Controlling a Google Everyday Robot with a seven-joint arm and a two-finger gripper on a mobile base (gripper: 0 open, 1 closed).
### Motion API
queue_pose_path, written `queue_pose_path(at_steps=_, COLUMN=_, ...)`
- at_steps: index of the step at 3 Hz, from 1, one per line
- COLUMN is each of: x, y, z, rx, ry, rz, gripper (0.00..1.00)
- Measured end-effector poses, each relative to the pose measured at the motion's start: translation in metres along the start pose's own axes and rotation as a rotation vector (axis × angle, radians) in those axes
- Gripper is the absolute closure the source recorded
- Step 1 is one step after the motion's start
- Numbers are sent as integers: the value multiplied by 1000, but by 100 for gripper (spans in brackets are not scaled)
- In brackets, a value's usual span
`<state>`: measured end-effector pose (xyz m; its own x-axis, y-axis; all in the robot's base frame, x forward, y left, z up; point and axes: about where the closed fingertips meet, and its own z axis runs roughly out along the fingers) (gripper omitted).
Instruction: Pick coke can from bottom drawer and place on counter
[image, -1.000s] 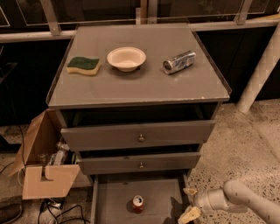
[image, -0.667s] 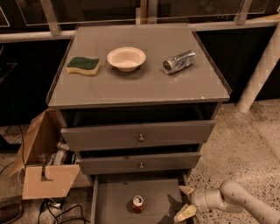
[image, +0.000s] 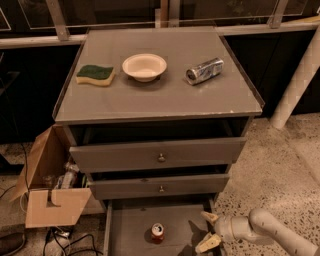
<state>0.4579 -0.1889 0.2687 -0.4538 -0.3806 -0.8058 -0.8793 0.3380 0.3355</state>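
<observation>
Tool is hovering at the 5 o'clock corner of the view, over the right edge of the bottom drawer. Its two fingers are spread wide and holding nothing. The coke can is standing upright on the drawer floor at 9 o'clock from the tool, near it but not touching. The arm is coming in low from 4 o'clock.

On the desk a green sponge is lying at 10 o'clock, a white bowl is sitting at 12 and a silver can is lying on its side at 2 - plenty of bare surface at 6 o'clock for the drop. A cardboard box is sitting on the floor at 9 o'clock of the cabinet.

Risks from here, as I judge them:
- A finger is likely to be clipping the drawer's right wall on the way in, since the tool is sitting right over it.
- A sideways nudge could be tipping the upright can - it would roll on the flat floor.
- The middle drawer is hanging just above at 12 o'clock, so a straight lift may be striking its front.
- A placement near 2 o'clock would be bumping the silver can.
</observation>
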Motion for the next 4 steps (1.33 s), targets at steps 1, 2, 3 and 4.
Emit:
queue_pose_path(at_steps=1, x=9, y=-8, z=13, rx=-5, ry=-37, rz=11, gripper=0)
queue_pose_path(at_steps=2, x=-7, y=-28, z=54, rx=-33, ry=-107, rz=-38, gripper=0)
queue_pose_path(at_steps=3, x=-7, y=-28, z=54, rx=-33, ry=-108, rz=-39, gripper=0)
queue_pose_path(at_steps=4, x=0, y=-31, z=61, rx=-44, ry=-131, rz=-32, gripper=0)
